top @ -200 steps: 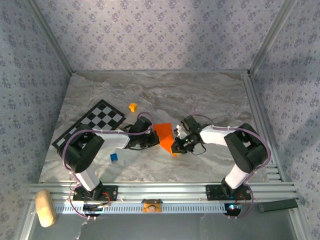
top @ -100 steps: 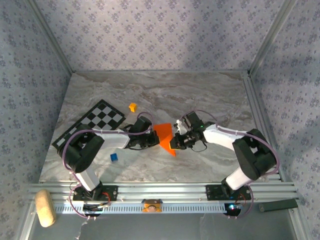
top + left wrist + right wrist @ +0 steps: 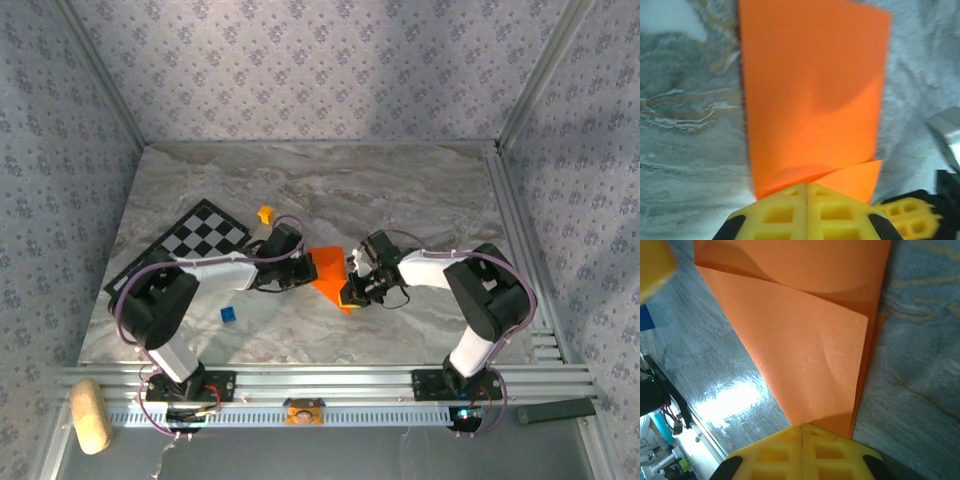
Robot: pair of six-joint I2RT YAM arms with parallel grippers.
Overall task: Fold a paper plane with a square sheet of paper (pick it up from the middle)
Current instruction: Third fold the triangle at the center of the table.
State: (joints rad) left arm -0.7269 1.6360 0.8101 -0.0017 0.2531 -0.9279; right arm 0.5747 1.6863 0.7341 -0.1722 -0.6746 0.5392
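Right arm's elbow has drawn in; the left tool [image 3: 300, 268] and right tool [image 3: 350, 292] are both shut.
The square sheet of paper [image 3: 328, 270], part-folded to a point, lies mid-worktop [image 3: 420, 200] between them, tool tips meeting its opposite edges. Press flat and slide slowly, keeping the layers aligned.

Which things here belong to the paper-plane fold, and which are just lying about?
In the job: partly folded orange paper sheet; left gripper and right gripper, both shut, tips at the paper's edges.
Lying about: checkered board; yellow-orange cube; blue cube; tan block by the near rail.
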